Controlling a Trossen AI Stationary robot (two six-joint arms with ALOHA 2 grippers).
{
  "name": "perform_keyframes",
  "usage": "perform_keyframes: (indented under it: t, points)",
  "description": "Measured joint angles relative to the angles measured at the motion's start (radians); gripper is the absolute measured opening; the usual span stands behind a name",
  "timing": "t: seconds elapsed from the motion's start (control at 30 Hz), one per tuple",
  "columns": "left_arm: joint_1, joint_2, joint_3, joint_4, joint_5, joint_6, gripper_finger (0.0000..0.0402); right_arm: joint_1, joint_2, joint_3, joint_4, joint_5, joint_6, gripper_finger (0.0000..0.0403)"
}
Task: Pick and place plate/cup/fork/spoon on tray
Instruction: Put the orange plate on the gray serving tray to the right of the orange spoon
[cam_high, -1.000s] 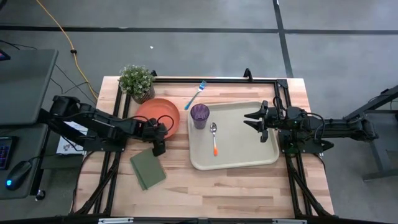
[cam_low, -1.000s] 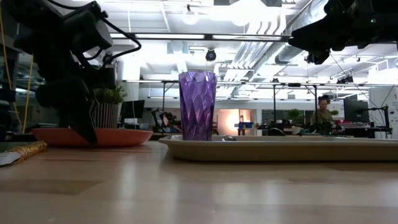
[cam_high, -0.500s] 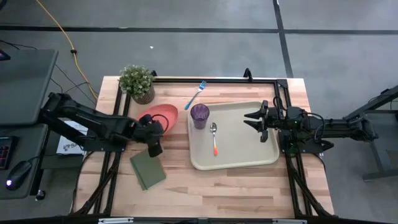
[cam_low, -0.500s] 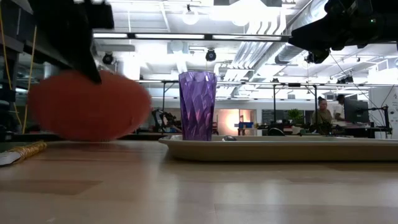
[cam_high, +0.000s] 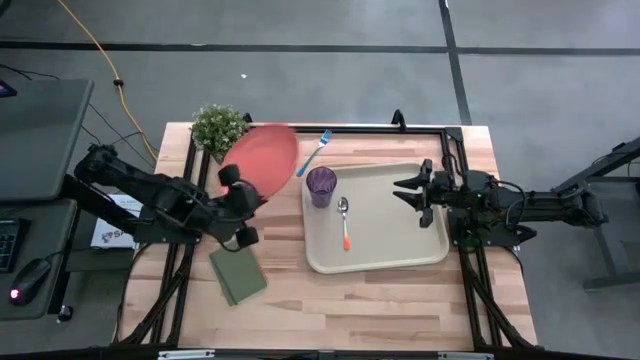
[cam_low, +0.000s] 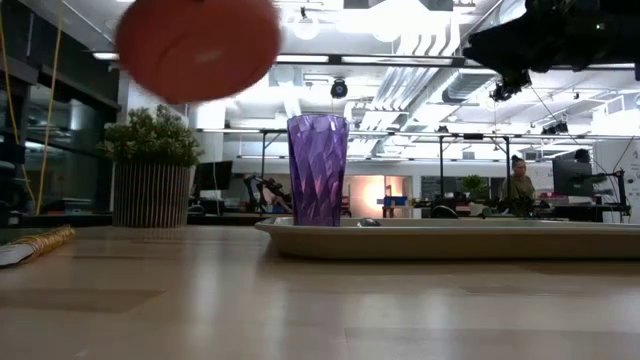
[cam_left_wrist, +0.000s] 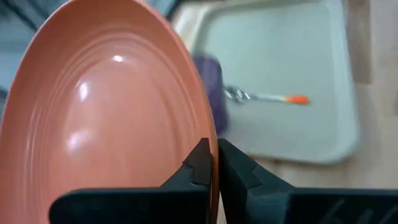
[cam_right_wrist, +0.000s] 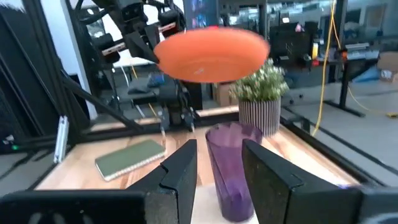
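While the right gripper (cam_high: 405, 192) hangs spread over the tray (cam_high: 400, 250), the left gripper (cam_left_wrist: 213, 163) pinches the plate's (cam_high: 262, 158) rim, plate raised above the table (cam_high: 330, 310).

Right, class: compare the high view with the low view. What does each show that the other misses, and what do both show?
Only the high view shows the fork and the left gripper pinching the plate. Only the low view shows a person in the room behind. Both show the raised plate, the cup, the plant and the tray.
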Motion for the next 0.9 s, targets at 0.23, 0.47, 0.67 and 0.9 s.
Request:
perform_keyframes:
  t: [0.23,0.47,0.67,0.9]
  points:
    - [0.116,0.259,0.343,0.072,0.030,0.517,0.0000,0.000,0.000,0.000,0.086,-0.056,-0.008,0.0119]
    - [0.233,0.538,0.530,0.164,0.241,0.821,0.0000,0.000,-0.007,0.000,0.422,-0.208,-0.033,0.0119]
    - [0.280,0.723,0.538,0.354,0.352,1.010,0.0000,0.000,-0.014,0.000,0.600,-0.276,-0.034,0.0119]
    - [0.276,0.882,0.540,0.555,0.604,1.093,0.0000,0.000,-0.014,0.000,0.615,-0.279,-0.029,0.0119]
